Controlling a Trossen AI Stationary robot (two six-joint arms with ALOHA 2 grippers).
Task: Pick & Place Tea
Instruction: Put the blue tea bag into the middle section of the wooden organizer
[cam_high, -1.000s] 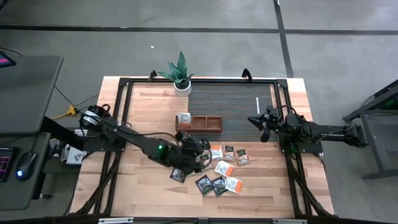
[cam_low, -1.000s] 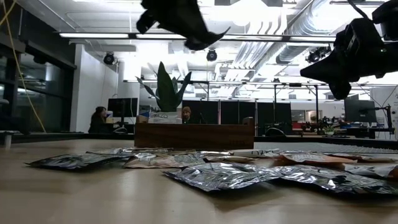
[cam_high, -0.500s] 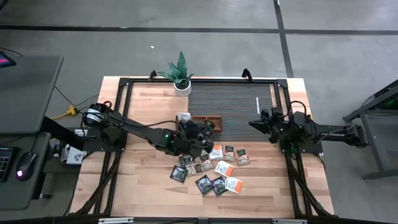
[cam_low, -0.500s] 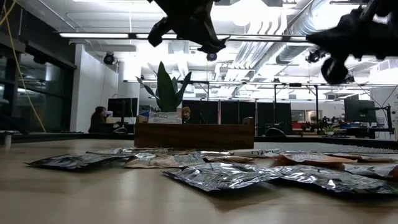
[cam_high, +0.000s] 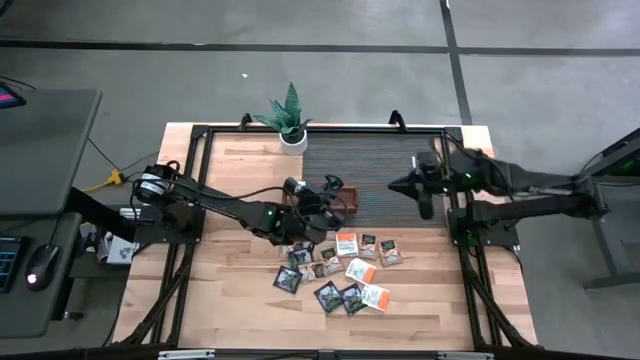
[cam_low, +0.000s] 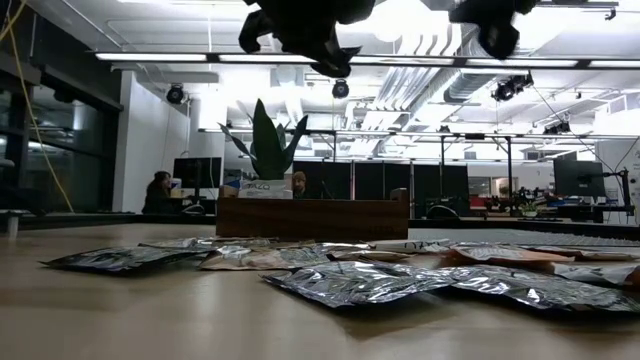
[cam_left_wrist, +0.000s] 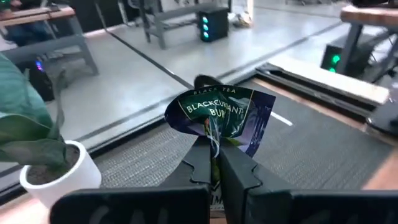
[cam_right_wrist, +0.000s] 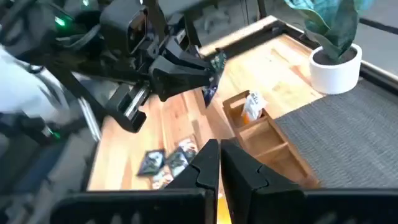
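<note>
Lifted since earlier, the left gripper (cam_high: 328, 190) pinches a dark tea sachet (cam_left_wrist: 225, 116) above the wooden tray (cam_high: 345, 198); loose sachets (cam_high: 340, 270) lie at its six o'clock. Right gripper (cam_high: 425, 190), closed and empty, hovers at three o'clock.

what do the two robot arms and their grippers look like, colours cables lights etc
Both arms are black, slim and jointed. The left arm has black cables looped along it, a small green light mid-arm and a silvery joint near its base. The right arm shows a green light near its wrist. The left gripper and right gripper each have two flat, angular matte-black fingers.
</note>
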